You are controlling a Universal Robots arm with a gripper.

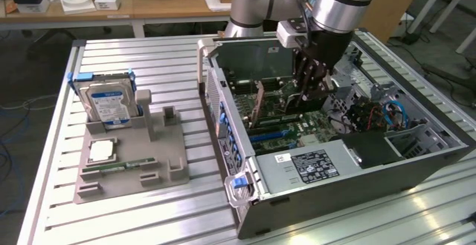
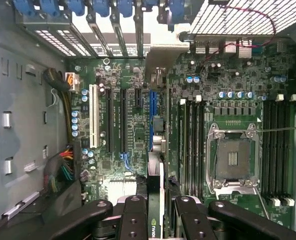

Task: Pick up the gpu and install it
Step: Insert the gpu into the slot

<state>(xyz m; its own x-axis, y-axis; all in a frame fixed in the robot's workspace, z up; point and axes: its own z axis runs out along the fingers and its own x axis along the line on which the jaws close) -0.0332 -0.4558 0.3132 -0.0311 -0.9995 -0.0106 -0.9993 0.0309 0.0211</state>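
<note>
Hand (image 2: 158, 210) clenched on gpu (image 2: 155, 180), jaws part-closed | gpu: thin black card, edge-on, upright between fingers (image 2: 133, 217) | position: over motherboard (image 2: 137, 125) inside computer case (image 1: 357, 167).

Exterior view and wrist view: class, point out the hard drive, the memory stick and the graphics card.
Hard drive (image 1: 110, 103): exterior view, on its blue label.
Memory stick (image 1: 119, 166): exterior view, middle of the green strip.
Graphics card (image 2: 155, 207): wrist view, on its thin edge.
</note>
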